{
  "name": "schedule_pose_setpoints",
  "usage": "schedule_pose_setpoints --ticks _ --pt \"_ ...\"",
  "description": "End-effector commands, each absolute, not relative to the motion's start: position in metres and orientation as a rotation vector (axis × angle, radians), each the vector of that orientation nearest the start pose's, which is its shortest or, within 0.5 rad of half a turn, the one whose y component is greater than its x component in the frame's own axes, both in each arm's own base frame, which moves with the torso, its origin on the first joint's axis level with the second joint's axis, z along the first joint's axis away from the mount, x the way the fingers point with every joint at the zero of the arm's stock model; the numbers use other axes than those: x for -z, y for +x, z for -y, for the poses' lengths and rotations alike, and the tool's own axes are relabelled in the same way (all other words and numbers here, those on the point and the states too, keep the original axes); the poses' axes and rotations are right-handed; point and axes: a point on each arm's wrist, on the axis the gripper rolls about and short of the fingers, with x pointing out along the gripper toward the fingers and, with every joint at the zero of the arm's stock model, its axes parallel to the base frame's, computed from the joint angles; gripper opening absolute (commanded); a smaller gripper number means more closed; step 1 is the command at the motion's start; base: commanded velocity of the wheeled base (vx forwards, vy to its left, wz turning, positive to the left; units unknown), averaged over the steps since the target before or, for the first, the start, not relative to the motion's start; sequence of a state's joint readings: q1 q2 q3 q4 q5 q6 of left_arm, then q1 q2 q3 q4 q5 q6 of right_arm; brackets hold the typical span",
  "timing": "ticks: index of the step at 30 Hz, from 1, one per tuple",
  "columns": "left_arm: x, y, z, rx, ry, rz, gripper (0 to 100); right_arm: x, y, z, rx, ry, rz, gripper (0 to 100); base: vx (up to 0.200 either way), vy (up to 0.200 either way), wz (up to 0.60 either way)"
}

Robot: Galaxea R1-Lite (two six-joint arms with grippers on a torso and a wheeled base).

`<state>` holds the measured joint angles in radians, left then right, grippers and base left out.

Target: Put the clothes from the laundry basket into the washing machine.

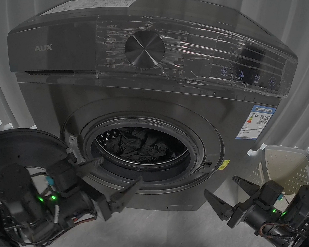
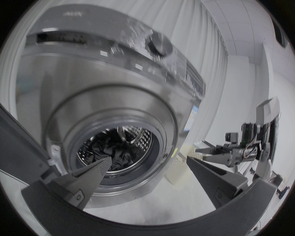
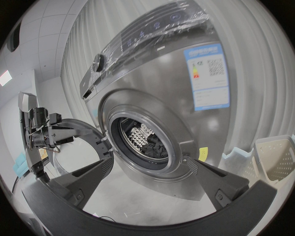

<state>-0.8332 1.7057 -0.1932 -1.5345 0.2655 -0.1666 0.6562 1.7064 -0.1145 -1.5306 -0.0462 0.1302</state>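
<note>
Item: dark clothes [image 1: 140, 144], heaped in the drum of the washing machine [image 1: 53, 93], at 12 o'clock from my left gripper [image 1: 120, 170] and 10 o'clock from my right gripper [image 1: 220, 184]; both have fingers spread and hold nothing. Item: laundry basket [image 1: 288, 166], at 2 o'clock from my right gripper, no garment visible inside. Step judged: loading looks finished; next I check the basket, then swing the door [image 1: 8, 148] closed.

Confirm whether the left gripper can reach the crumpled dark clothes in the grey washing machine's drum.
Probably yes: the round door is swung open, the open left gripper sits right before the grey washing machine, nothing between it and the crumpled dark clothes.
</note>
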Motion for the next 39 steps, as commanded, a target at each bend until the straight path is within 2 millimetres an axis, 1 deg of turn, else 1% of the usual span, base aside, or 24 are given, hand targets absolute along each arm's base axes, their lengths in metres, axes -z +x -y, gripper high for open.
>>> schedule_pose_setpoints --ticks 1,7,8,10,13,16,17,20,23,25,31,34,37,39 --pt "-0.157 0.127 0.132 0.522 -0.275 0.083 100 -0.134 0.155 -0.104 -0.533 0.138 -0.012 100 0.000 0.000 0.00" --pt "-0.160 0.111 0.112 0.509 -0.275 0.115 100 -0.148 0.147 -0.078 -0.443 0.147 0.076 100 0.000 0.000 0.00" --pt "-0.159 0.110 0.111 0.509 -0.273 0.114 100 -0.148 0.146 -0.077 -0.440 0.146 0.080 100 -0.200 0.000 0.00" --pt "-0.157 0.107 0.101 0.480 -0.241 0.119 100 -0.149 0.138 -0.070 -0.426 0.137 0.094 100 -0.200 0.000 0.00" --pt "-0.158 0.106 0.092 0.439 -0.212 0.127 100 -0.152 0.132 -0.066 -0.414 0.137 0.104 100 -0.200 0.000 0.00" --pt "-0.160 0.100 0.083 0.417 -0.166 0.124 100 -0.155 0.127 -0.060 -0.387 0.121 0.113 100 -0.200 0.000 0.00" --pt "-0.160 0.099 0.083 0.417 -0.163 0.124 100 -0.154 0.127 -0.060 -0.387 0.117 0.112 100 -0.200 0.000 0.00" --pt "-0.156 0.093 0.070 0.375 -0.120 0.082 100 -0.152 0.115 -0.051 -0.358 0.044 0.069 100 -0.200 0.000 0.00" --pt "-0.156 0.089 0.064 0.350 -0.104 0.066 100 -0.151 0.107 -0.047 -0.356 0.038 0.043 100 -0.200 0.000 0.00" --pt "-0.156 0.083 0.057 0.333 -0.093 0.065 100 -0.149 0.102 -0.044 -0.346 0.040 0.021 100 -0.200 0.000 0.00" --pt "-0.153 0.067 0.041 0.301 -0.065 0.068 100 -0.152 0.090 -0.028 -0.217 0.035 0.058 100 -0.200 0.000 0.00" --pt "-0.150 0.058 0.030 0.259 -0.067 0.069 100 -0.151 0.079 -0.022 -0.182 0.013 0.062 100 0.000 0.000 0.00" --pt "-0.137 0.042 0.016 0.201 -0.067 0.012 100 -0.138 0.054 -0.012 -0.144 -0.005 -0.007 100 0.000 0.000 0.00" --pt "-0.130 0.034 0.010 0.158 -0.078 -0.009 100 -0.130 0.038 -0.006 -0.101 -0.012 -0.013 100 0.000 0.000 0.00"
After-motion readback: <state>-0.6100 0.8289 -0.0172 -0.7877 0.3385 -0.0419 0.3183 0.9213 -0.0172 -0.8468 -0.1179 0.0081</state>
